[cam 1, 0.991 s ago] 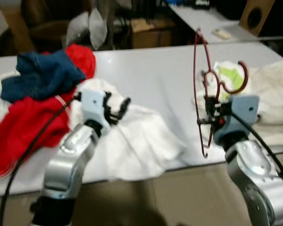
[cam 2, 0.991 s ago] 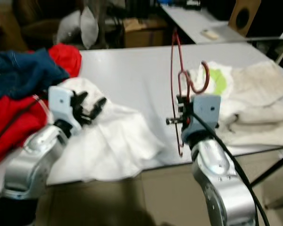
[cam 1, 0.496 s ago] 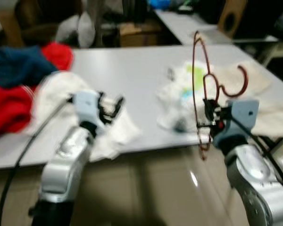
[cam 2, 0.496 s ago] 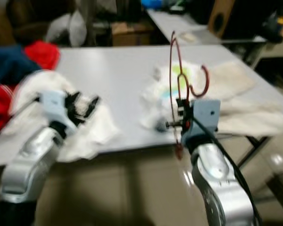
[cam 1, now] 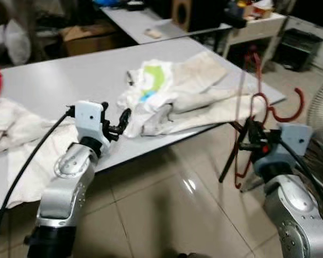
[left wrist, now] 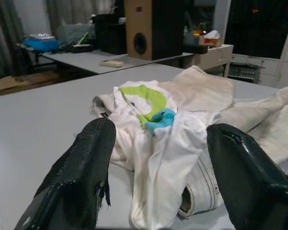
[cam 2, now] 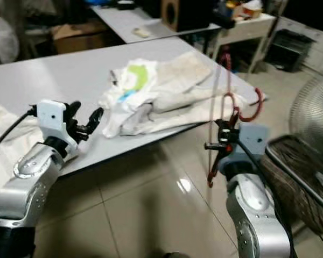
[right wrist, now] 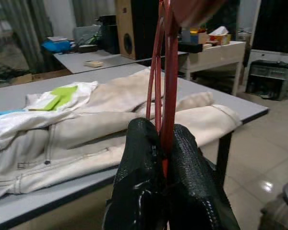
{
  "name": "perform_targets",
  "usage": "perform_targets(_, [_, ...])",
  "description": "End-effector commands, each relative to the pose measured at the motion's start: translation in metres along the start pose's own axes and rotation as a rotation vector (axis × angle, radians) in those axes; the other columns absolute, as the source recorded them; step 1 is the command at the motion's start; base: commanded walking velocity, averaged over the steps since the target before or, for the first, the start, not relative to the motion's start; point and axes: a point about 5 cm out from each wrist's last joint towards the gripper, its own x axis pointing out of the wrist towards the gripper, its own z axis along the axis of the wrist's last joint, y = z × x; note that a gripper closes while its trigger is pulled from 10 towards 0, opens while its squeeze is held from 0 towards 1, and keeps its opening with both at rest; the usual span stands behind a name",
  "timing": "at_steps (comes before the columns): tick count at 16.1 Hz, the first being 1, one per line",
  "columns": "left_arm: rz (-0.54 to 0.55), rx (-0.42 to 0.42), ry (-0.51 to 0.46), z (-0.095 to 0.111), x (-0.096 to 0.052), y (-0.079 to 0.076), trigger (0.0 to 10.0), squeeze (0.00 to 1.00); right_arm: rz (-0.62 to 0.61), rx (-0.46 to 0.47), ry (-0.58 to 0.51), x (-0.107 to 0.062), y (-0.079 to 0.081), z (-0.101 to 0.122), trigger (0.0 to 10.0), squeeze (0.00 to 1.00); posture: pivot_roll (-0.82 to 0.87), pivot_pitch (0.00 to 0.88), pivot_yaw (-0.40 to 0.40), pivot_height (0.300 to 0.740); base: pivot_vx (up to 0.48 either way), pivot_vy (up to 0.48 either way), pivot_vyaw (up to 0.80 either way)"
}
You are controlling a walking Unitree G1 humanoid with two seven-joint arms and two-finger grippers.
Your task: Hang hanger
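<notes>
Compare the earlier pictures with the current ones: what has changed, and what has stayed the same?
The view has swung toward the table's right end, so the camera turned; the clothes themselves have not visibly moved. The right gripper stays clamped on the red hanger, now held over the floor. The left gripper remains open and empty.

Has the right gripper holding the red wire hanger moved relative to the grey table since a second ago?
Yes. The right gripper, shut on the red wire hanger, has swung from over the grey table to in front of its front edge, above the tiled floor, as the robot turned.
</notes>
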Motion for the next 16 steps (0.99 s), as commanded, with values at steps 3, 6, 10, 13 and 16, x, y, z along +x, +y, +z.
perform_targets(3, [0.013, 0.006, 0.002, -0.0015, 0.0028, 0.0028, 10.0, 0.20, 0.020, -0.020, -0.016, 0.0012, -0.0003, -0.0011, 10.0, 0.00, 0.04, 0.008, 0.018, 0.740, 0.276, 0.000, 0.00])
perform_targets(6, [0.002, 0.001, 0.022, -0.0060, 0.0045, -0.0021, 10.0, 0.21, 0.065, -0.008, 0.000, 0.0001, 0.0033, -0.0034, 10.0, 0.00, 0.04, 0.012, 0.019, 0.740, 0.291, 0.000, 0.00])
perform_targets(10, [-0.003, 0.001, 0.028, -0.0072, 0.0055, -0.0026, 10.0, 0.21, 0.076, -0.002, 0.002, -0.0007, 0.0017, -0.0048, 10.0, 0.00, 0.03, 0.016, 0.020, 0.740, 0.290, 0.000, 0.00])
perform_targets(13, [-0.003, 0.002, 0.031, -0.0076, 0.0062, -0.0026, 10.0, 0.21, 0.083, 0.001, 0.005, 0.0001, 0.0020, -0.0050, 10.0, 0.00, 0.04, 0.018, 0.022, 0.740, 0.291, 0.000, 0.00])
perform_targets(16, [-0.001, 0.006, 0.037, -0.0083, 0.0086, 0.0010, 10.0, 0.21, 0.102, -0.020, -0.008, 0.0034, 0.0061, -0.0042, 10.0, 0.00, 0.04, 0.009, 0.035, 0.740, 0.291, 0.000, 0.00])
